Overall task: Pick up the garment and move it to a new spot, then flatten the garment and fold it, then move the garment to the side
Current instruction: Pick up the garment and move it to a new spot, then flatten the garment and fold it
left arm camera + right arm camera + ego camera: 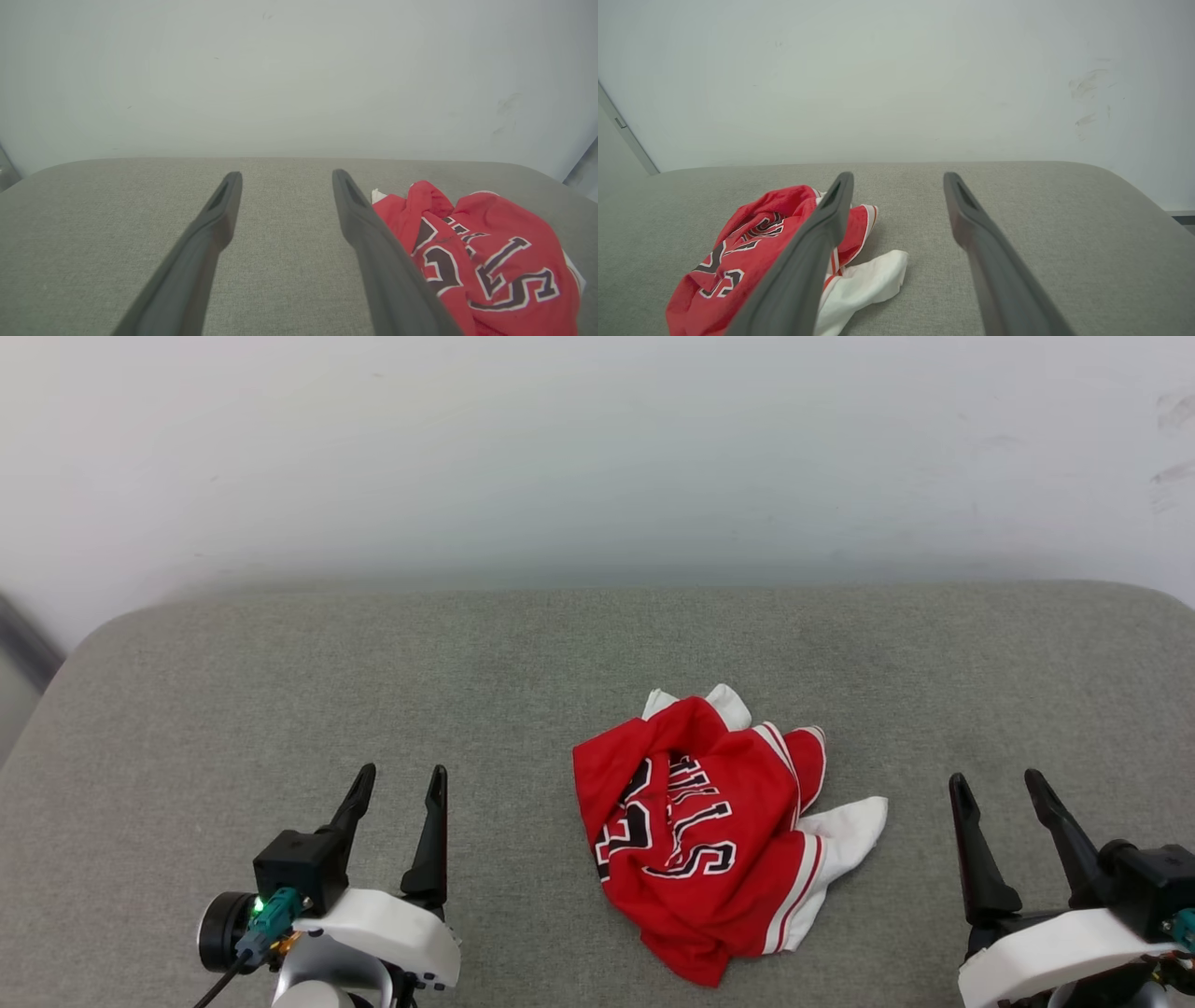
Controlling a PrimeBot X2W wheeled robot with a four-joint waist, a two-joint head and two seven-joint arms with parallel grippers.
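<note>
Head view: the garment (709,831), a bright red jersey with black, white-outlined lettering, lies crumpled in a heap on the grey fabric-covered desk (467,663), slightly right of centre and toward the near edge, with a white sleeve (845,835) trailing to its right. The left claw (402,772) sits at lower left and the right claw (995,777) at lower right, one on either side of the garment and apart from it. Both are released, fingers spread and holding nothing. A pale wall (597,448) rises behind the desk. Left wrist view: the left claw (287,173) points across bare desk (93,210) toward the wall, its jaws parted. The garment (495,252) lies to the right, partly hidden behind the right-hand finger, with its lettering seen at closer range. Right wrist view: the right claw (899,175), likewise spread and empty, frames bare desk (1064,224). The garment (738,242) lies to the left, partly behind the left-hand finger, and its white sleeve (864,280) spills between the fingers. Dark scuff marks (1087,84) show on the wall at upper right.
</note>
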